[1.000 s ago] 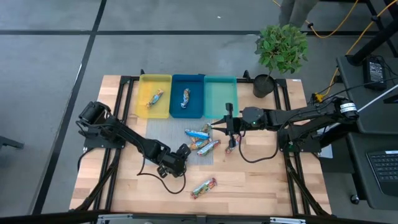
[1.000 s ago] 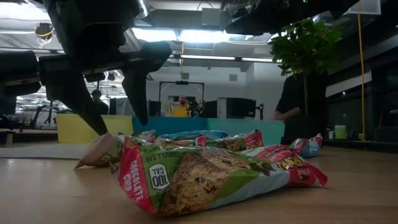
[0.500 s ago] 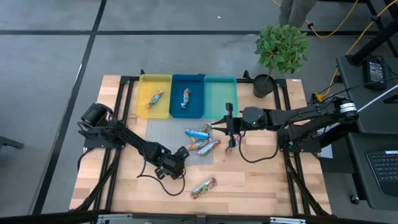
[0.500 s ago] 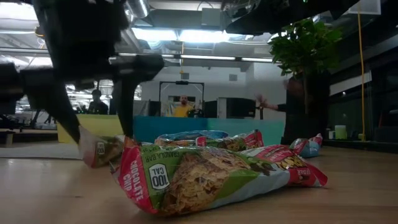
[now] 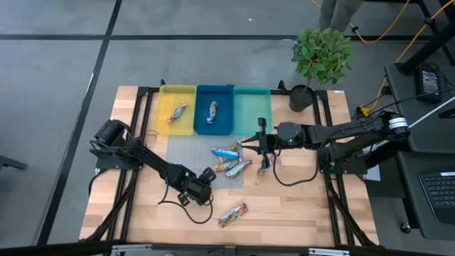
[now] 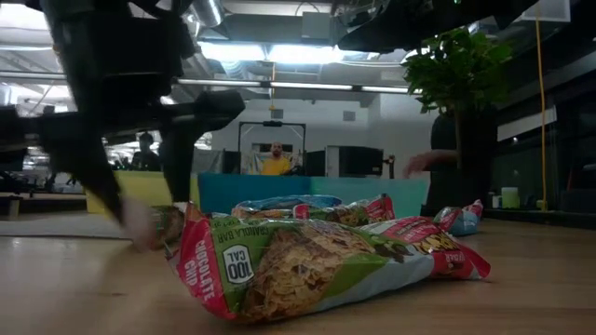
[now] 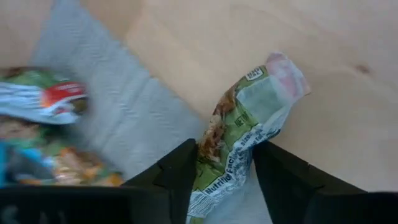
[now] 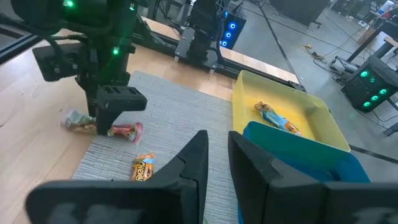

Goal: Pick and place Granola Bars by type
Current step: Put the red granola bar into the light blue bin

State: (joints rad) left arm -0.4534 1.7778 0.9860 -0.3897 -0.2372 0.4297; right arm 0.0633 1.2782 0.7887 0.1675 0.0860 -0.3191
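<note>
My left gripper point(image 5: 202, 186) is down at the near edge of the grey mat point(image 5: 186, 153), closing on a green-wrapped granola bar point(image 7: 249, 112). It also shows in the right wrist view point(image 8: 102, 127) under the gripper. My right gripper point(image 5: 250, 144) hovers slightly open and empty by the teal tray point(image 5: 252, 107). At least four loose bars point(image 5: 229, 162) lie on the mat. A red bar point(image 5: 266, 163) lies by my right arm, and a green-red bar point(image 5: 233, 213) lies near the front edge. The yellow tray point(image 5: 165, 121) and the blue tray point(image 5: 222, 122) hold one bar each. My left gripper is closing on the green bar's two long sides point(image 7: 214, 152) with its two fingers point(image 7: 177, 174), coming from above and slanting down. The bar runs out past the fingertips, its crimped end point(image 7: 283, 68) over the bare wood. I cannot tell whether it is clear of the table.
A potted plant point(image 5: 320, 60) stands at the table's far right corner. Bare wood lies left of the mat and along the near edge. A person point(image 6: 447, 158) stands in the room beyond the table.
My left gripper has gone down a little with the green bar between its fingers. The bar has shifted a little at the mat's edge. The other bars and my right gripper have stayed put.
</note>
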